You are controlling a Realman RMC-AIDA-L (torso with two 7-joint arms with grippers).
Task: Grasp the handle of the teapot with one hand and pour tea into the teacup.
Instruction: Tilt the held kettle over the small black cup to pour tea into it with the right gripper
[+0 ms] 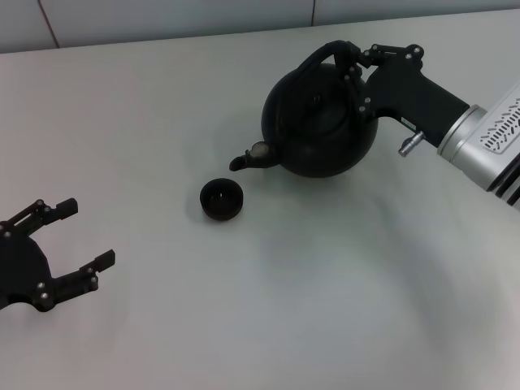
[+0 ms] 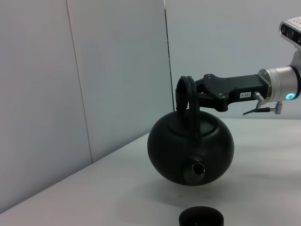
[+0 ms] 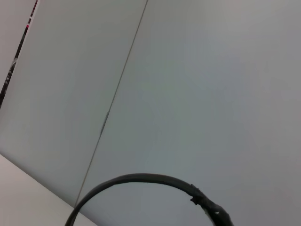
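Held above the near left of the tabletop [image 1: 162,97], the left hand [image 1: 71,244] stays idle with its fingers spread apart and nothing between them. Farther in, the teacup [image 1: 222,199] stands upright on the tabletop, small, handleless and probably light enough to slide or tip at a light knock. Just beyond it the teapot [image 1: 319,122] hangs clear of the surface, tipped forward so that its stubby spout [image 1: 244,159] points down toward the cup, near the cup's far rim; no tea can be made out in either vessel or in the air. The pot looks rigid, matte and probably heavy, heavier still if filled, so it would tend to swing beneath a single hold. The proper hold is the arched handle [image 1: 321,55], taken near its crown. Farthest back, the right hand [image 1: 357,57] is clenched on the handle from the pot's rear side, its arm reaching in from the right. Nothing stands between spout and cup; only the wall panels [image 2: 117,70] rise behind the tabletop.
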